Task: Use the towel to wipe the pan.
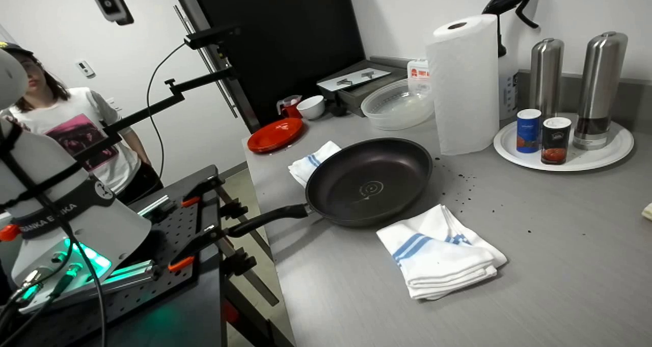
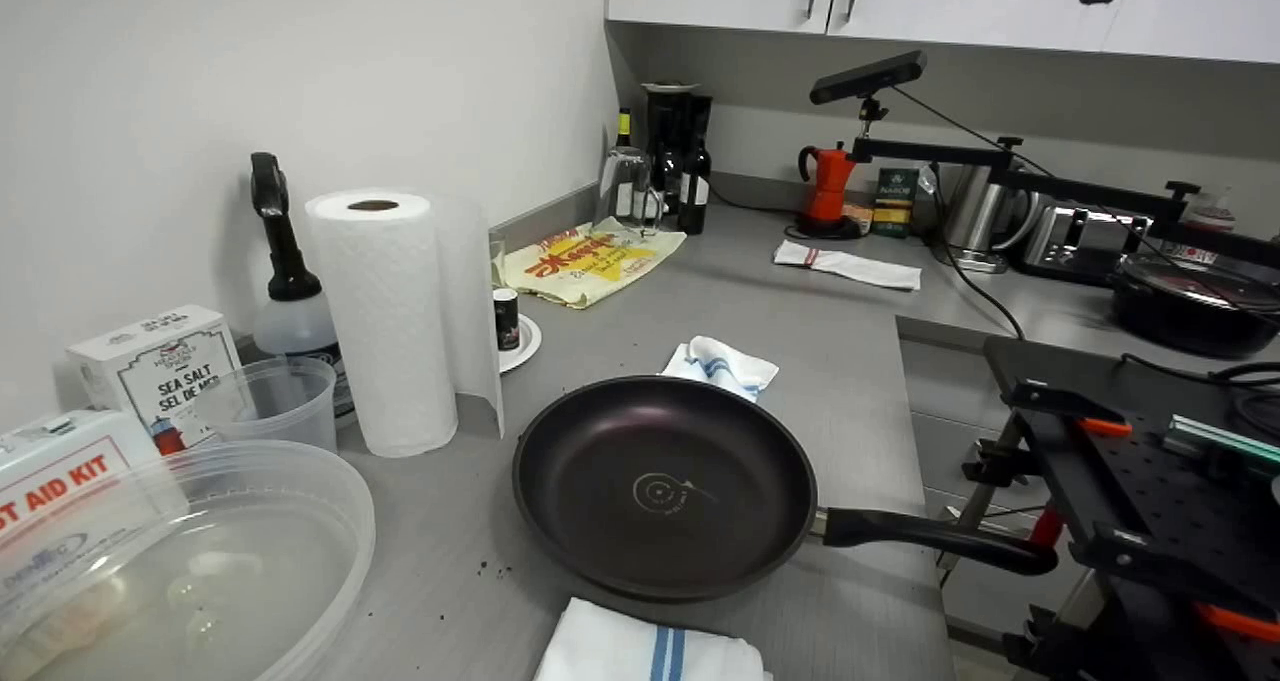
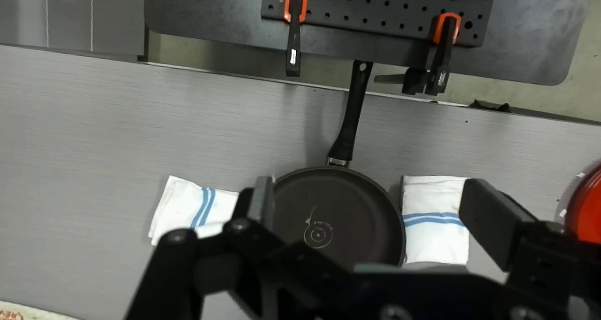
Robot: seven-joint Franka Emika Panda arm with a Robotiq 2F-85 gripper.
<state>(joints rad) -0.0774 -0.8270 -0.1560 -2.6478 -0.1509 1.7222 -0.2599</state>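
The pan [image 1: 369, 181] sits on the table [image 1: 560, 286] between a flat, squared towel [image 3: 436, 245] and a looser folded towel [image 3: 188, 202], the pan's long axis running roughly across the table's edge, the handle [image 3: 352, 111] pointing past that edge toward the black stand [image 3: 202, 19]. In the wrist view the squared towel's blue stripes [image 3: 432, 222] lie crosswise to the handle, the looser one's nearly along it. Both towels are white cloth; the pan is round, shallow and dark-coated, the table grey with a brushed grain. The hand [image 3: 368, 207] is spread wide, with nothing in its grasp.
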